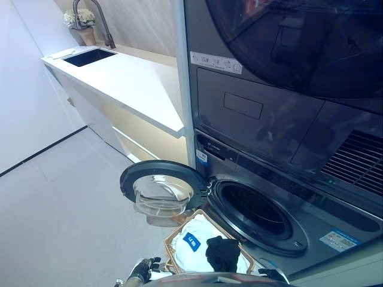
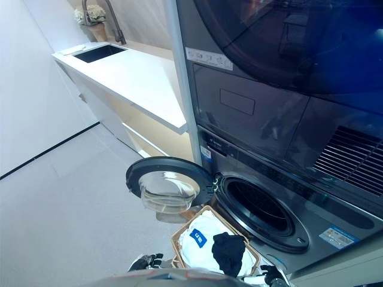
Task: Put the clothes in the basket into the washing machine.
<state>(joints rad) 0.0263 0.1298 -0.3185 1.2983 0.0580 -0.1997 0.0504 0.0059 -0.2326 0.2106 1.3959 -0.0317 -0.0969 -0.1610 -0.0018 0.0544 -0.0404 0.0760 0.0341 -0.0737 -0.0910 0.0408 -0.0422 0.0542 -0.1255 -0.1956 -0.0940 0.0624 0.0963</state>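
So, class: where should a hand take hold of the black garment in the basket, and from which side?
Pinch the bunched top of the black garment, coming from above. It lies crumpled on the white clothes in the open-topped basket, so nothing covers it.

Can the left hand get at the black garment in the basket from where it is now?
Probably yes: the left hand sits beside the basket, and the black garment lies uncovered on top.
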